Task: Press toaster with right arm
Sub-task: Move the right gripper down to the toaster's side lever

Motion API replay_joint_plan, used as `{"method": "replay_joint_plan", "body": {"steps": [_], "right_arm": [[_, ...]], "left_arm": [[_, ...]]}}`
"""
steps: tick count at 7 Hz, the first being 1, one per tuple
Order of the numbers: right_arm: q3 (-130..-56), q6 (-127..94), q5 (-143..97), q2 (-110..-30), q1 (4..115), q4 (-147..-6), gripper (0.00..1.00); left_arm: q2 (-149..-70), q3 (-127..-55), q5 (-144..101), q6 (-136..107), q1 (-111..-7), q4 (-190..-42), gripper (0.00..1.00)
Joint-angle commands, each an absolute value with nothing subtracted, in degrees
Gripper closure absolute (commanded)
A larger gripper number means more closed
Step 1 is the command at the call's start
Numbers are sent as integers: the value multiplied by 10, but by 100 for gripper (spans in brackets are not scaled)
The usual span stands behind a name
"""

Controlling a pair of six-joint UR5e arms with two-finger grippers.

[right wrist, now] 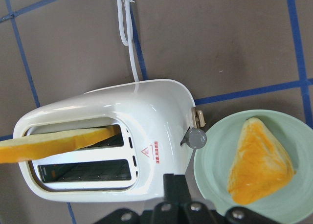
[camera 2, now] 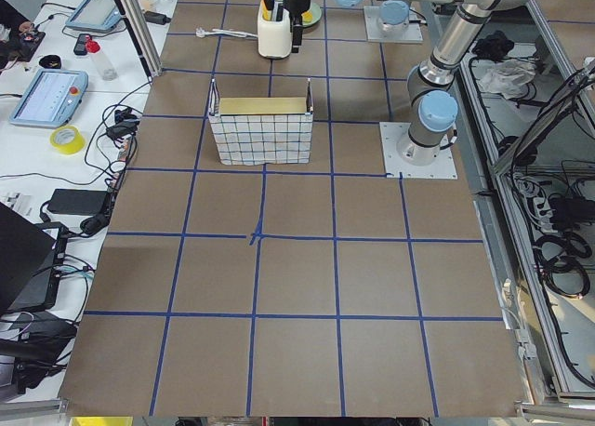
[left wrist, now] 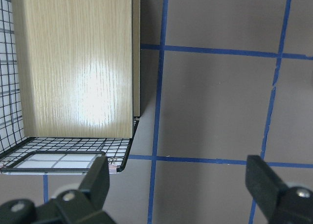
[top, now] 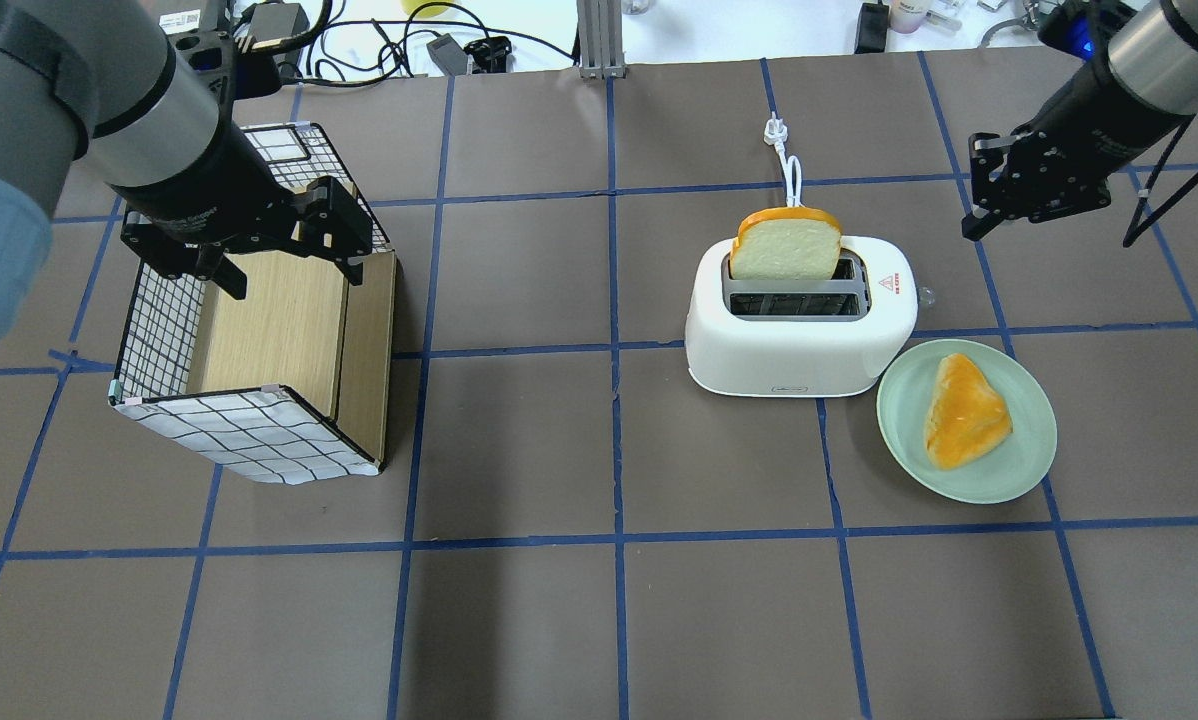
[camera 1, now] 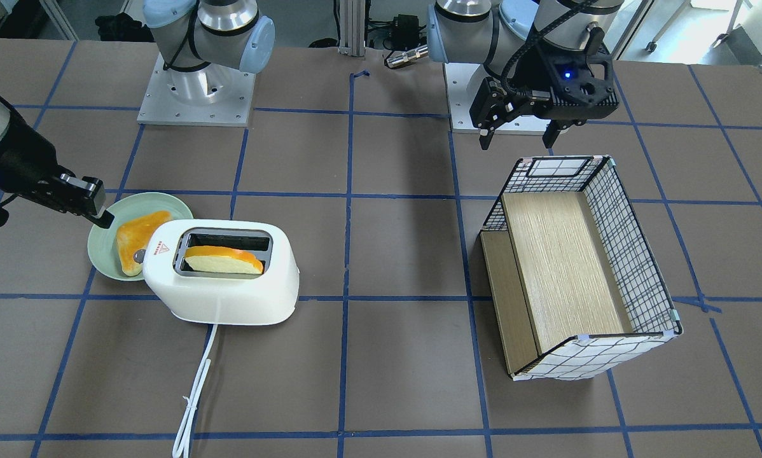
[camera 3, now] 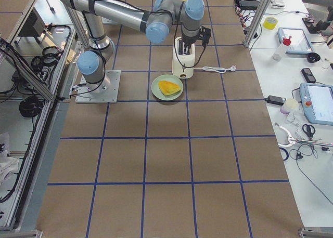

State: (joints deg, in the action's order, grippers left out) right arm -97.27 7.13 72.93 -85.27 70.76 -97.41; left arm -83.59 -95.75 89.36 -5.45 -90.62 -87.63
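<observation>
The white two-slot toaster (camera 1: 228,299) (top: 799,355) (right wrist: 151,111) stands on the table with a bread slice (camera 1: 222,259) (top: 787,245) sticking up from one slot. Its silver lever knob (right wrist: 197,137) (camera 1: 139,256) is at the end next to the plate. My right gripper (camera 1: 103,218) (top: 974,225) (right wrist: 173,182) is shut and empty. It hovers beside and above the toaster's lever end, apart from it, clear of the plate's edge. My left gripper (camera 1: 516,138) (top: 289,275) is open and empty above the basket.
A green plate (camera 1: 165,202) (top: 959,480) with a triangular toast (top: 964,425) (right wrist: 257,160) touches the toaster's lever end. The toaster's white cord (camera 1: 196,388) (top: 789,165) trails away across the table. A wire basket with a wooden insert (camera 1: 635,254) (top: 249,440) stands on my left side.
</observation>
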Motion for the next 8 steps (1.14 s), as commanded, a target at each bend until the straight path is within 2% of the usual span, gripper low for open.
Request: {"method": "replay_joint_plan", "body": {"steps": [1,2,8], "right_arm": [[-1055,78,691,-841,691,-1091,100],[-1080,82,691,-833,690,-1129,100],[-1088,91,693,-807,690,-1136,100]], "left_arm": [[-836,-958,894,-54,-906,-876,0],[-836,-958,894,-54,-906,-876,0],[-836,-958,894,-54,-906,-876,0]]}}
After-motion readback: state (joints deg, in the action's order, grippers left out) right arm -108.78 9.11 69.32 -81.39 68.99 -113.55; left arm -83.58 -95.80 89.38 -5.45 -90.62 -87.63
